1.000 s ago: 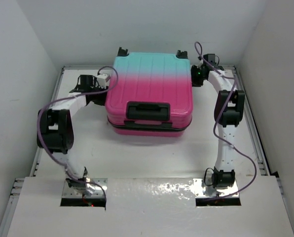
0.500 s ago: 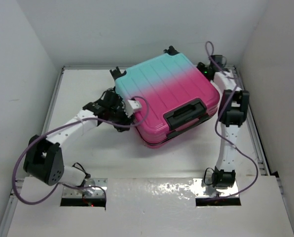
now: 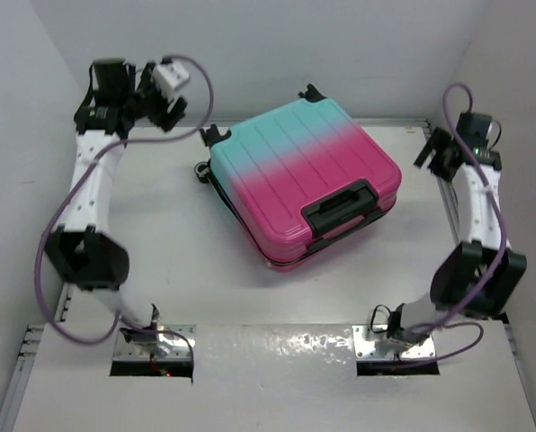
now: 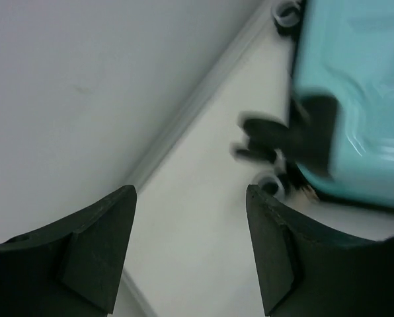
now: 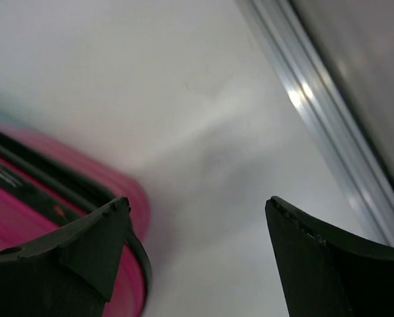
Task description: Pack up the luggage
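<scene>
The luggage, a ribbed pink-to-turquoise hard-shell suitcase, lies shut and flat on the table, turned at an angle, with its black handle toward the near right. My left gripper hangs raised at the far left, apart from the case. It is open over bare table, with the turquoise end and a wheel at its upper right. My right gripper stands open to the right of the case. Its view shows the pink corner beside the left finger, not touching it.
White walls close in the table on three sides. A metal rail runs along the right edge and another along the left wall's foot. Both arm bases sit on plates at the near edge.
The luggage turned counterclockwise between the first two frames and has stayed put since. Both arms have pulled away from it, the left one up to the far left, and both grippers have opened wider.
</scene>
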